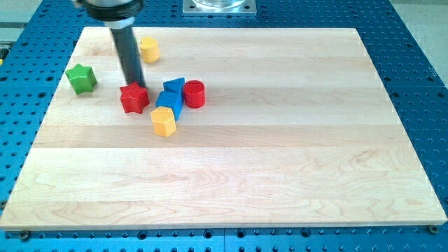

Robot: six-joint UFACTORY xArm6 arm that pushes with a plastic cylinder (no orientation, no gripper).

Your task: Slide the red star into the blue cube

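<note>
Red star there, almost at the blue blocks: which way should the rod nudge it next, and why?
Probably toward the view's right. My tip sits at the upper edge of the red star, and a small gap separates the star from the blue cube.

My tip touches the top edge of the red star, which lies on the counter just left of the blue cube. A blue triangular block sits directly above the cube, a red cylinder just to its right, and a yellow hexagonal block touches it from below. Toward the view's top, a yellow block lies just right of the rod, while the green star sits well apart at the left edge.
</note>
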